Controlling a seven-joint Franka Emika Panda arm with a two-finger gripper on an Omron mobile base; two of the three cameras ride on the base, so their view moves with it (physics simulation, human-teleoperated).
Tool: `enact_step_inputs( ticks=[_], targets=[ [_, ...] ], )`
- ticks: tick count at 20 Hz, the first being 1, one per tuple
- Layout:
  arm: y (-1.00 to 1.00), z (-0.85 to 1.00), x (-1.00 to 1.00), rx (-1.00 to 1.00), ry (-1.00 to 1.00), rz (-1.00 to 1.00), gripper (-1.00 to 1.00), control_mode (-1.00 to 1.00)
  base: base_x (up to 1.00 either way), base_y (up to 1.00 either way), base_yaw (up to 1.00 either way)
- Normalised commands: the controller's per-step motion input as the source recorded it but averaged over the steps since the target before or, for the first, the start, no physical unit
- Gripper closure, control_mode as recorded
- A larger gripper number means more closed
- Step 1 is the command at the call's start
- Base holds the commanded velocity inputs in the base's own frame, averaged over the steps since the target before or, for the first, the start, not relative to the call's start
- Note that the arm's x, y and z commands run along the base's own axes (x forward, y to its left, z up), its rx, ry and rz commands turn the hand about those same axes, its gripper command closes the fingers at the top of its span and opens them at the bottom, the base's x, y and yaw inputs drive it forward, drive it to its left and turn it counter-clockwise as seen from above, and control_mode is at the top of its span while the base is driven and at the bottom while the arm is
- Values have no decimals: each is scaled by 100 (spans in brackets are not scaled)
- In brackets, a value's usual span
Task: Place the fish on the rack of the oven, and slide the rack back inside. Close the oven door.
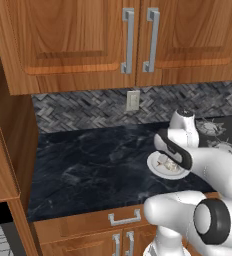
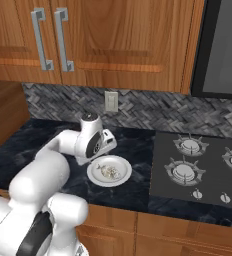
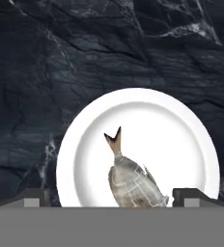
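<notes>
We see our tool (image 3: 112,198) hanging just above a round white plate (image 3: 191,140) with its two dark finger tips (image 3: 33,198) spread wide, one at each side of the plate, pinching nothing. The small flat grey-tan fish (image 3: 133,185) lies on the plate, its forked tail pointing away from the hand camera, its body between the tips but touching neither as far as we can tell. The plate sits on the black marbled tabletop (image 1: 88,160), near its front edge and just left of the black gas hob with round burners (image 2: 198,167). In the right base view the white arm bends down over the plate (image 2: 95,175). Brown wooden cabinets with silver bar handles (image 1: 63,40) hang above, over a grey herringbone backsplash (image 1: 88,107).
</notes>
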Motion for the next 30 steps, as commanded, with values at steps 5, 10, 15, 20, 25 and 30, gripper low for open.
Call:
enact_step_inputs(
  ticks=[5,10,15,20,25,30],
  targets=[
    [0,-31,35,0,0,13,-100,-100,0,0,0],
    [0,-37,11,0,0,8,-100,-100,0,0,0],
    [0,-41,8,-1,0,4,-100,-100,0,0,0],
    [0,-34,15,-1,0,3,-100,-100,0,0,0],
    [0,-32,12,0,0,6,-100,-100,0,0,0],
    [0,-27,15,0,0,5,100,-100,0,0,0]
  ],
)
